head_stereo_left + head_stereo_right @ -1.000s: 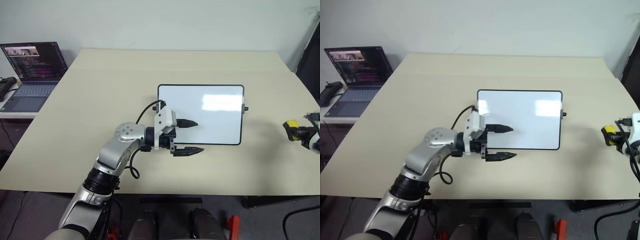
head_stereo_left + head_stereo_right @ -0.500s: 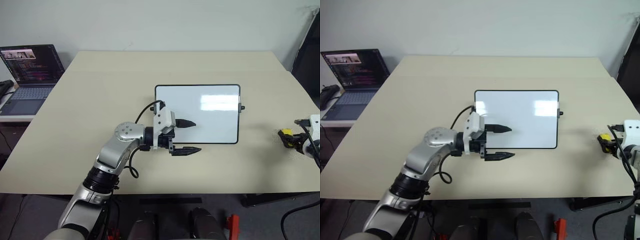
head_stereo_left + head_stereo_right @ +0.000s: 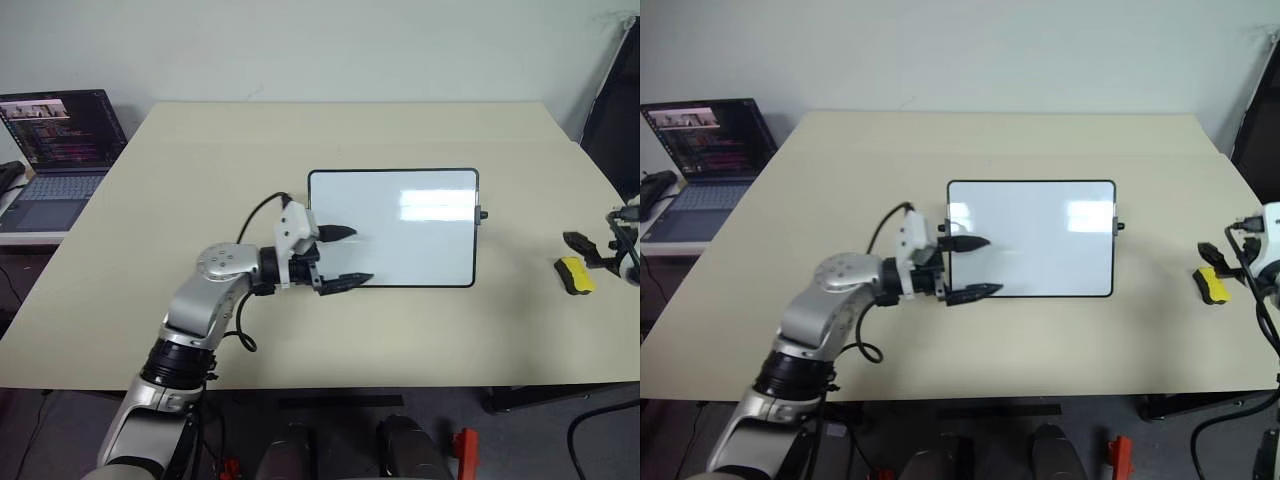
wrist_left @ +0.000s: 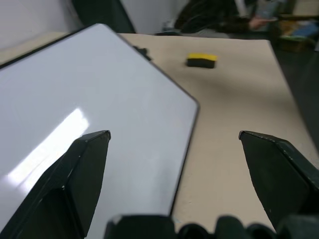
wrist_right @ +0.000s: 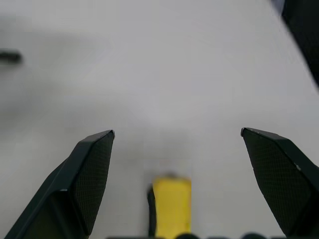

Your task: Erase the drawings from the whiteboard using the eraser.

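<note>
The whiteboard (image 3: 392, 228) lies flat in the middle of the table, its face plain white with a patch of glare. No drawings are in view. My left gripper (image 3: 352, 256) is open and holds nothing. It hovers at the board's near left corner, one finger over the face and the other just in front of the near edge. The yellow eraser (image 3: 574, 276) lies loose on the table to the right of the board. My right gripper (image 5: 177, 131) is open, and the eraser (image 5: 171, 204) rests on the table under it between the spread fingers.
An open laptop (image 3: 62, 150) sits on a lower side table at the far left. A dark object (image 3: 612, 100) stands past the table's right edge. The beige table (image 3: 200, 180) has bare surface behind and to the left of the board.
My right gripper has opened and risen, letting go of the eraser, which now lies on the table. My left gripper has moved left, from over the board's near part to its left corner.
</note>
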Controlling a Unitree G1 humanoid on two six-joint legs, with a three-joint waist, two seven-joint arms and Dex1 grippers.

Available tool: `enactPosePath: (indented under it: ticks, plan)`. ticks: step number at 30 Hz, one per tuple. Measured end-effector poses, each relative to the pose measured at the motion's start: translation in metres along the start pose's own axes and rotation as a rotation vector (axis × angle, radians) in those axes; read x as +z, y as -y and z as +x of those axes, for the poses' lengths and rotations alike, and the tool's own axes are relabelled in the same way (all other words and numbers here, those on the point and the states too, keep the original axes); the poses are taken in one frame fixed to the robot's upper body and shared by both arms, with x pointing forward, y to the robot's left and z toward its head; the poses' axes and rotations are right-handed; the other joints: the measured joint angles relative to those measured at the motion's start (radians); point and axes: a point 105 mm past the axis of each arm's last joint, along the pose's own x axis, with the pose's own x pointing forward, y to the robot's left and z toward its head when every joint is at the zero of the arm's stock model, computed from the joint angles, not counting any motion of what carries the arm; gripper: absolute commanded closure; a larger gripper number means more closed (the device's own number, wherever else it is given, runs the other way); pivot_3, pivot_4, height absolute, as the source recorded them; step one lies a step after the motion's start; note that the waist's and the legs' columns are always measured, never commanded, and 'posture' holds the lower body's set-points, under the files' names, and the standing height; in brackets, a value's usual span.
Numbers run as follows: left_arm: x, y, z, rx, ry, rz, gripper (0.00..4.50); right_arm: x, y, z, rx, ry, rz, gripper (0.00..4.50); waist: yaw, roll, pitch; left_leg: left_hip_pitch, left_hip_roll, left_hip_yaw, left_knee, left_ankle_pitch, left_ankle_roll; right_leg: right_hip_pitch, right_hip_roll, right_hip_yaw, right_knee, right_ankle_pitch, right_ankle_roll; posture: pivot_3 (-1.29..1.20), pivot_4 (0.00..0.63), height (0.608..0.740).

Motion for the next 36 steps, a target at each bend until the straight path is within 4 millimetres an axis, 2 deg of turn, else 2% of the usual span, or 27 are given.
enactPosePath:
  ticks: [2, 5, 8, 12, 18, 22, 26, 28, 31, 36]
  plan:
    - [-0.001, -0.019, -0.013, 0.121, 0.021, 0.004, 0.0, -0.005, -0.017, 0.009, 0.009, 0.068, 0.043, 0.03, 0.0, 0.0, 0.0, 0.0, 0.001, 0.0, 0.0, 0.0, 0.0, 0.0, 0.0, 0.0, 0.0, 0.0, 0.0, 0.0, 0.15, 0.74]
    - [-0.01, -0.055, -0.042, 0.38, 0.04, -0.001, 0.0, -0.029, -0.042, 0.02, 0.027, 0.088, 0.084, 0.03, 0.004, 0.0, 0.0, 0.0, 0.0, -0.001, 0.0, 0.0, 0.0, 0.0, -0.002, 0.0, 0.0, 0.0, 0.0, 0.0, 0.15, 0.74]
    - [-0.026, -0.074, -0.061, 0.561, 0.029, -0.035, 0.0, -0.038, -0.041, 0.022, 0.002, 0.101, 0.105, 0.03, 0.013, 0.0, 0.0, -0.002, -0.001, -0.001, 0.0, 0.0, 0.0, -0.001, -0.003, 0.0, 0.0, 0.001, 0.001, 0.0, 0.15, 0.74]
    - [-0.054, -0.074, -0.065, 0.638, -0.027, -0.052, 0.0, -0.03, -0.032, 0.025, -0.036, 0.167, 0.12, 0.03, 0.023, 0.0, 0.0, -0.001, 0.0, -0.001, 0.0, 0.0, 0.0, -0.001, -0.002, 0.0, -0.001, 0.001, 0.001, 0.0, 0.15, 0.74]
    - [-0.083, -0.075, -0.057, 0.745, -0.063, -0.077, 0.0, -0.038, -0.032, 0.026, -0.026, 0.185, 0.128, 0.03, 0.023, 0.0, 0.0, -0.001, -0.001, -0.001, 0.0, 0.0, 0.0, -0.001, -0.002, -0.001, 0.0, 0.001, 0.001, 0.0, 0.15, 0.74]
    - [-0.095, -0.082, -0.06, 0.805, -0.087, -0.088, 0.0, -0.047, -0.041, 0.028, -0.017, 0.188, 0.148, 0.03, 0.017, 0.0, 0.0, -0.001, -0.001, -0.001, 0.0, 0.0, 0.0, -0.001, -0.001, -0.001, 0.001, 0.001, 0.001, 0.0, 0.15, 0.74]
    - [-0.109, -0.084, -0.069, 0.842, -0.115, -0.108, 0.0, -0.056, -0.062, 0.034, 0.001, 0.18, 0.176, 0.03, 0.007, 0.0, 0.0, 0.0, -0.001, 0.0, 0.0, 0.0, 0.0, -0.001, -0.001, 0.0, 0.001, 0.001, 0.001, 0.0, 0.15, 0.74]
    - [-0.114, -0.087, -0.077, 0.862, -0.132, -0.11, 0.0, -0.059, -0.072, 0.037, 0.015, 0.175, 0.19, 0.03, 0.005, 0.0, 0.0, 0.0, -0.001, -0.001, 0.0, 0.0, 0.0, -0.001, -0.001, 0.0, 0.002, 0.001, 0.001, 0.0, 0.15, 0.74]
    - [-0.115, -0.092, -0.084, 0.89, -0.135, -0.097, 0.0, -0.058, -0.074, 0.038, 0.016, 0.185, 0.185, 0.03, 0.006, 0.0, 0.0, 0.0, -0.001, -0.001, 0.0, 0.0, 0.0, -0.001, -0.002, 0.0, 0.001, 0.001, 0.001, 0.0, 0.15, 0.74]
    - [-0.113, -0.093, -0.077, 0.875, -0.124, -0.093, 0.0, -0.058, -0.073, 0.038, 0.002, 0.193, 0.195, 0.03, 0.011, 0.0, 0.0, -0.001, -0.001, -0.002, 0.0, 0.0, 0.0, -0.001, -0.002, -0.001, 0.001, 0.001, 0.001, 0.0, 0.15, 0.74]
